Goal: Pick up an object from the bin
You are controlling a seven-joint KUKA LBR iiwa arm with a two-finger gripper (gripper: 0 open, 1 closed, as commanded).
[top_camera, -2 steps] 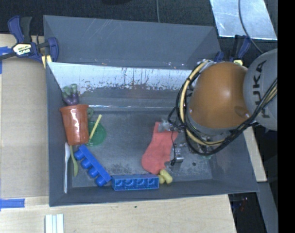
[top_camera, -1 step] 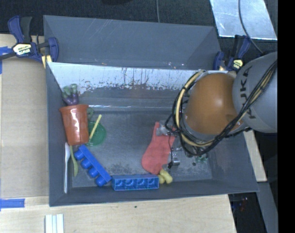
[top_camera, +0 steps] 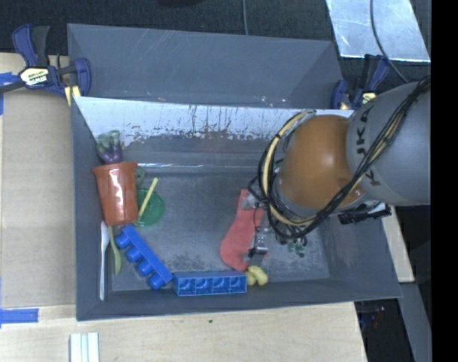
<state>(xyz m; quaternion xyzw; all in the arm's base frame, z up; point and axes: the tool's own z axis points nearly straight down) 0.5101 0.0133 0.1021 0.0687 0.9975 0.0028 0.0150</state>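
One red floppy piece (top_camera: 235, 241) lies right of the middle of the bin (top_camera: 206, 66). The gripper (top_camera: 260, 241) is down at its right edge; whether it is clenched or released cannot be told. A flat blue brick (top_camera: 210, 284) and a small yellow thing (top_camera: 257, 277) lie just nearer, an orange cup (top_camera: 117, 193) far left.

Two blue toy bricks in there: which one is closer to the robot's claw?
The blue brick along the front wall, beside the yellow piece. The slanted blue brick lies farther left, by the orange cup.
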